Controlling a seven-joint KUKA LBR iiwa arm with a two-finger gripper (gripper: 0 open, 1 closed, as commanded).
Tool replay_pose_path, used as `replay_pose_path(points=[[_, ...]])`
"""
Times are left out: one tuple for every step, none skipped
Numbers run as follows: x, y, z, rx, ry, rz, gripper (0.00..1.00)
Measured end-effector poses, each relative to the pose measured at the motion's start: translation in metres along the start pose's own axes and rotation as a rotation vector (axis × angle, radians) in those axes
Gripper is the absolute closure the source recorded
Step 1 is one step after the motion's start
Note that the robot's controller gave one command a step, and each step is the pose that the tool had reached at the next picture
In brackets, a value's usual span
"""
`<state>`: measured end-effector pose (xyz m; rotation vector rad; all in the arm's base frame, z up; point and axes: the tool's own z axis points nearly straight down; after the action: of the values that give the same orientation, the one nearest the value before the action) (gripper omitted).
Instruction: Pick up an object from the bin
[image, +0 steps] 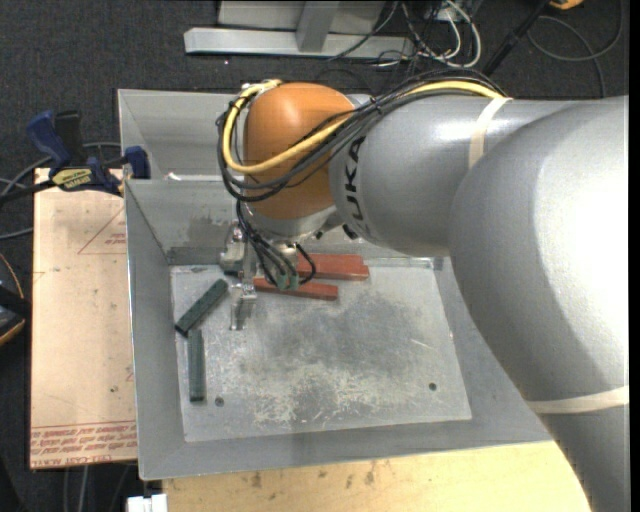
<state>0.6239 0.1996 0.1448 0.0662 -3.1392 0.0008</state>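
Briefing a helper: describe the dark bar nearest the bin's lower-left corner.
Find the left wall of the grey bin. Two dark bars lie near it; yours is the lower bar. It lies upright in view, unlike the tilted bar above it.

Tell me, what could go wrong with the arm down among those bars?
1. The gripper sits low between the tilted grey bar and the two red bars; it might nudge one aside instead of gripping it.
2. The red bars lie close together, perhaps touching, so it might catch both or neither.
3. They lie near the bin's back wall, which may leave little room to close around them.
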Motion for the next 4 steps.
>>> replay_pose_path(points=[[-0.001, 0.001, -0.003, -0.002, -0.003, 0.001, 0.00], [-0.014, 0.006, 0.041, -0.002, -0.009, -0.086, 0.00], [-0.032, 0.008, 0.066, -0.005, -0.020, -0.380, 1.00], [-0.032, 0.008, 0.066, -0.005, -0.020, -0.380, 1.00]])
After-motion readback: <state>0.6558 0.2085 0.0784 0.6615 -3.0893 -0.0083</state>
